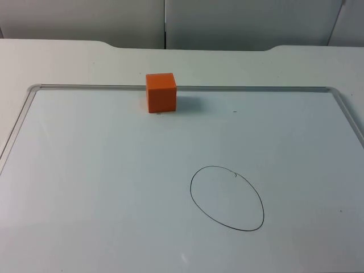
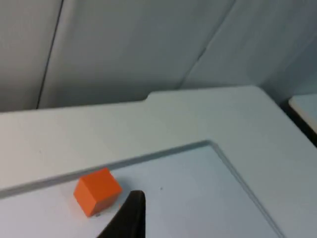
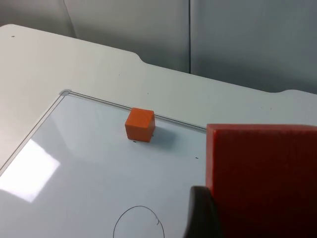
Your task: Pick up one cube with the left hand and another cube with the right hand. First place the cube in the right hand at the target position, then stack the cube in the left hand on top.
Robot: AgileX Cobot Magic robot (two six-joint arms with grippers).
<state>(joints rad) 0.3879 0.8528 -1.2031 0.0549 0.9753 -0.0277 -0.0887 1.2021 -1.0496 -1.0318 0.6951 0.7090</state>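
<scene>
An orange cube (image 1: 161, 92) sat at the whiteboard's (image 1: 85, 187) far edge, at eleven o'clock from the drawn oval (image 1: 227, 198). The right gripper (image 3: 208, 218) clamped a second cube (image 3: 262, 178) (red-orange, close up); I could not tell the left gripper's (image 2: 130, 218) state.

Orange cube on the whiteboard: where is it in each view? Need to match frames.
Top view: orange cube against the whiteboard's far frame, up-left of the drawn oval.
Left wrist view: cube just inside the same frame edge.
Right wrist view: cube by the frame, beyond the oval.
Shared landmark: the whiteboard's far frame.
</scene>
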